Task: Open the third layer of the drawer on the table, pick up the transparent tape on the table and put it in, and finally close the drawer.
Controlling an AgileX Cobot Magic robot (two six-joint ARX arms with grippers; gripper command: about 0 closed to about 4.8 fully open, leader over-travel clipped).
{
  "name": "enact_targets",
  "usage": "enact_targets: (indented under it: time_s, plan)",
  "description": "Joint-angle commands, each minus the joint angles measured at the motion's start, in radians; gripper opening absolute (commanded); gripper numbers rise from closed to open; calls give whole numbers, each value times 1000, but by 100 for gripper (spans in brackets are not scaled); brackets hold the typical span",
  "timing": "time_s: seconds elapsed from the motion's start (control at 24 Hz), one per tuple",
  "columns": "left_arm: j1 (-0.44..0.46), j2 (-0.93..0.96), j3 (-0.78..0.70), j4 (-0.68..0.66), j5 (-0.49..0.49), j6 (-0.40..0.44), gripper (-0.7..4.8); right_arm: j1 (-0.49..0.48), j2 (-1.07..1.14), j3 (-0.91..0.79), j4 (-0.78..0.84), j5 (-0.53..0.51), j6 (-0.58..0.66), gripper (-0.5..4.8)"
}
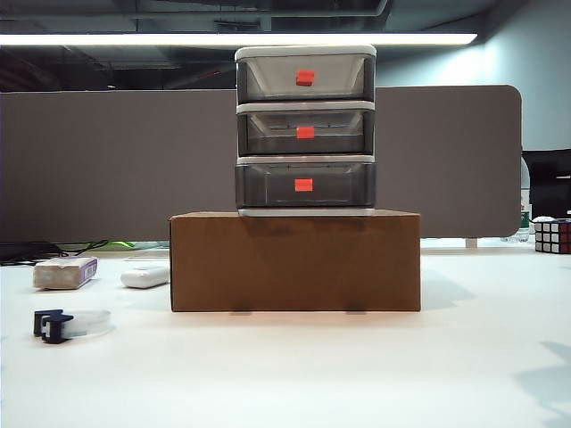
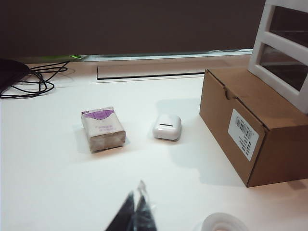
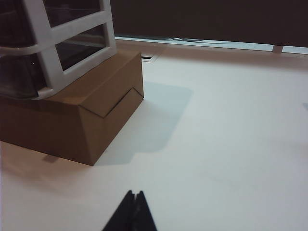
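- At the near edge of each wrist view you see fingertips pressed together: left gripper (image 2: 136,211) and right gripper (image 3: 133,211) both closed, empty, above the table (image 1: 357,374).
- Ahead of your left gripper, lower down and off to its right, lies the transparent tape (image 1: 71,324).
- Your drawer (image 1: 305,130) stands on a cardboard box (image 1: 294,260), its third layer (image 1: 305,184) closed.

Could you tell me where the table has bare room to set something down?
Bare table lies right of the cardboard box and in front of it. The left is crowded: tape, wrapped block, white case.
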Motion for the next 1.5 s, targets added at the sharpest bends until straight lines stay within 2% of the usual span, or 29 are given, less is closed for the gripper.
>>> enact_targets:
  time_s: [0.04, 0.37, 0.42, 0.46, 0.5, 0.62, 0.79, 0.87, 0.92, 1.04, 1.08, 1.12, 1.16, 1.33, 1.46, 1.5]
  plan:
    - [0, 0, 6, 14, 3, -6, -5, 0, -2, -6, 17, 0, 3, -4]
    - [0, 0, 6, 13, 11, -26, -5, 0, -2, -6, 17, 0, 4, -4]
    - [0, 0, 6, 25, 81, -137, -5, 2, -2, -6, 19, -26, 17, -4]
    - [-1, 0, 6, 48, 188, -294, -5, 3, -2, -6, 25, -113, 81, -4]
    - [-4, 0, 6, 61, 253, -365, -5, 3, -2, -6, 31, -169, 118, -4]
    - [-37, 0, 6, 68, 343, -399, -5, 14, -2, -6, 64, -310, 176, -5]
    - [-148, 0, 6, 101, 384, -416, -3, 38, -2, -6, 128, -387, 211, -4]
    - [-211, 0, 6, 152, 380, -476, 39, 47, -2, -6, 161, -401, 232, -4]
    - [-244, 0, 6, 180, 364, -504, 59, 52, -2, -6, 174, -401, 243, -4]
    - [-340, 0, 6, 230, 249, -523, 57, 62, -2, -4, 192, -397, 314, -5]
    - [-402, 1, 6, 228, 140, -579, 57, 63, -2, -3, 193, -398, 383, -5]
    - [-441, 6, 6, 224, 92, -602, 57, 63, -2, -3, 193, -400, 396, -5]
    - [-512, 20, 7, 221, -4, -600, 57, 64, 0, 2, 187, -402, 396, -5]
    - [-701, 93, 6, 258, -261, -499, 57, 73, 2, 34, 146, -372, 386, -5]
    - [-832, 177, 6, 327, -424, -441, 57, 84, 2, 74, 92, -355, 336, -5]
    - [-908, 252, 7, 393, -516, -415, 57, 87, 2, 104, 57, -336, 304, -5]
